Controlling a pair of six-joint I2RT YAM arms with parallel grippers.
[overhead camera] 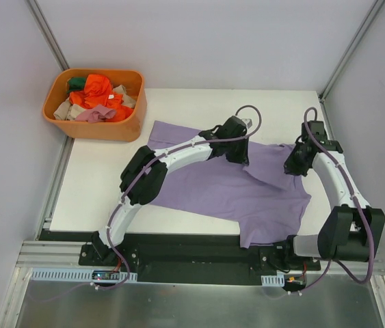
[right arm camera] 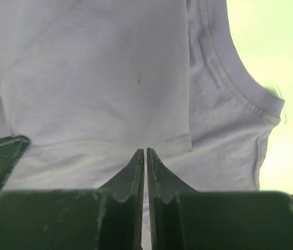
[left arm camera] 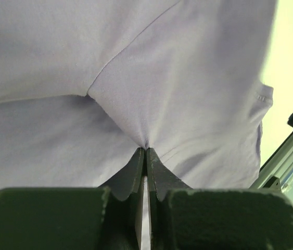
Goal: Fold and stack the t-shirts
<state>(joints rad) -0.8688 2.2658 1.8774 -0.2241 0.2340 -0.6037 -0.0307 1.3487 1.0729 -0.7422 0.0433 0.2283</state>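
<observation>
Lavender t-shirt (overhead camera: 260, 191) lies spread on the table (overhead camera: 96, 171). My left gripper (left arm camera: 145, 150) pinches its cloth, jaws closed. My right gripper (right arm camera: 145, 151) has jaws nearly together; whether it holds cloth I cannot tell. Risk: an unequal hold drags the fold askew.

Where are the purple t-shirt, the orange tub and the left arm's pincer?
lavender t-shirt (overhead camera: 247, 195): top view, middle of its flat body.
orange tub (overhead camera: 103, 128): top view, its front outer wall.
left pincer (left arm camera: 145, 150): left wrist view, between its fingertips, pinching the shirt's cloth.
</observation>
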